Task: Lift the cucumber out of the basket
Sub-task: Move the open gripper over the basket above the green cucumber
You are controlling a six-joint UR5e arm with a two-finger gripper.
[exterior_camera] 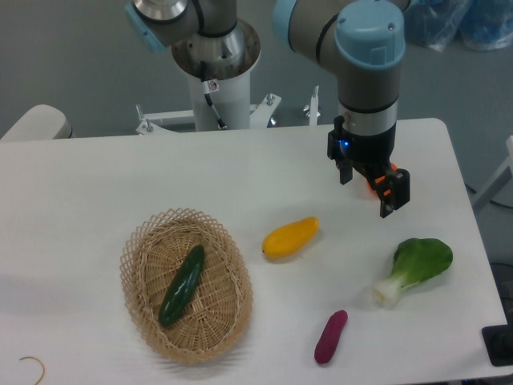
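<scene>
The dark green cucumber [182, 285] lies slantwise inside the oval wicker basket [234, 277] at the lower left of the table. My gripper [367, 194] hangs over the table's right side, far to the upper right of the basket. Its two black fingers [345, 170] point down and stand apart, open, with nothing between them. An orange patch shows behind the fingers; I cannot tell what it belongs to.
A yellow oblong fruit [290, 237] lies between the basket and the gripper. A leafy green bok choy [415, 267] rests at the right, and a purple oblong vegetable [330, 337] near the front edge. The robot base [215, 80] stands at the table's back.
</scene>
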